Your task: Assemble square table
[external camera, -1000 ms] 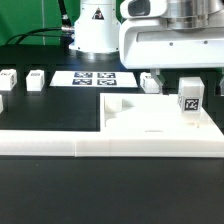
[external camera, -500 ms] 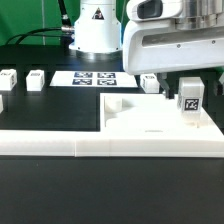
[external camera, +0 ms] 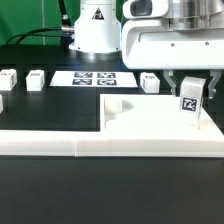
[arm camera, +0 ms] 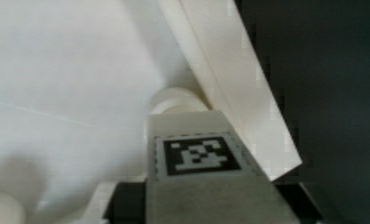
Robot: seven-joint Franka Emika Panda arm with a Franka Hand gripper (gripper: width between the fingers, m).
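Observation:
The square table's top is a thick white slab [external camera: 150,118] lying at the exterior view's right, behind a long low white wall. A short white leg [external camera: 190,103] with a black-white tag stands on the slab's right part, slightly tilted. My gripper [external camera: 191,90] hangs straight above it, its dark fingers [external camera: 176,88] pressed against both sides of the leg. In the wrist view the tagged leg [arm camera: 203,155] fills the space between the fingers [arm camera: 143,200], its rounded end resting on the slab [arm camera: 75,80] near an edge.
Three more tagged legs stand behind: two at the left [external camera: 8,79] [external camera: 36,78] and one [external camera: 150,81] behind the slab. The marker board [external camera: 92,77] lies in the middle at the back. The low wall [external camera: 60,143] runs along the front. A white robot base [external camera: 93,30] stands at the rear.
The fingers have come together from wide open onto the sides of the leg. The leg now leans slightly; the arm has barely shifted.

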